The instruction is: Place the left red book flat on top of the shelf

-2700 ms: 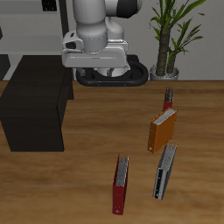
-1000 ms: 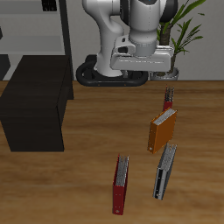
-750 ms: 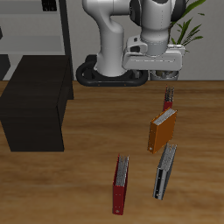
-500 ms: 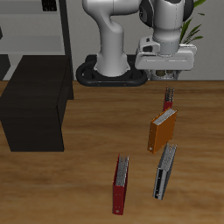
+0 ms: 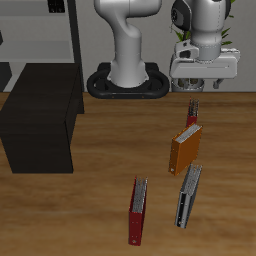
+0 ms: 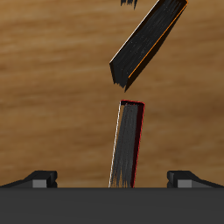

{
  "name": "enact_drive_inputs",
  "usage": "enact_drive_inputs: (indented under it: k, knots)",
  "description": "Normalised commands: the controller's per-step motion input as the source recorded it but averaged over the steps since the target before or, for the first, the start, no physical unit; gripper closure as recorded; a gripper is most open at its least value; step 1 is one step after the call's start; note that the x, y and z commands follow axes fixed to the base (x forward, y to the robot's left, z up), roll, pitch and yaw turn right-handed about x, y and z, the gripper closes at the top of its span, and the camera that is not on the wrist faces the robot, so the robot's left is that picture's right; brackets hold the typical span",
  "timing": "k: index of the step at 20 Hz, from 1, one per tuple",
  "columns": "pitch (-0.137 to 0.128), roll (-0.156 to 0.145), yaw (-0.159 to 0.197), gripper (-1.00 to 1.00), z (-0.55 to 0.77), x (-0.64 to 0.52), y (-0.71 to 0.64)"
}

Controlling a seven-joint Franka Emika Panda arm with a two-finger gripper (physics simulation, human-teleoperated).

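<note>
The gripper (image 5: pixel 193 106) is held above the left red book (image 5: pixel 191 113), which stands on edge far back on the table (image 5: pixel 90 200), just behind the orange book (image 5: pixel 185 148). The jaws are spread apart, with the book between them and nothing gripped. The shelf (image 5: pixel 38 115) is seen well apart, toward the table's other side edge.

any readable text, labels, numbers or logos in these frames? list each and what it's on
None readable in either view.
left red book: plain cover and edge, no title.
orange book: plain cover, no lettering.
Grey book: pale marks along its spine, too small to read.
shelf: bare black top.
gripper: no markings visible.
</note>
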Motion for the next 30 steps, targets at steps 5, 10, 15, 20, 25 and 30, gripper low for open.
enact_drive_inputs:
  k: [5,10,15,20,25,30]
  knots:
    - [-0.031,-0.03,-0.019,-1.0,-0.08,0.02,0.06]
    - [0.007,0.017,-0.001,-1.0,-0.1,0.06,0.03]
    - [0.014,-0.026,-0.015,-1.0,-0.09,0.08,-0.07]
    - [-0.002,-0.014,-0.003,-1.0,-0.13,0.07,-0.07]
    - [0.048,-0.023,-0.005,-1.0,-0.3,0.11,-0.12]
    - [0.041,-0.02,-0.021,-1.0,-0.24,0.08,-0.1]
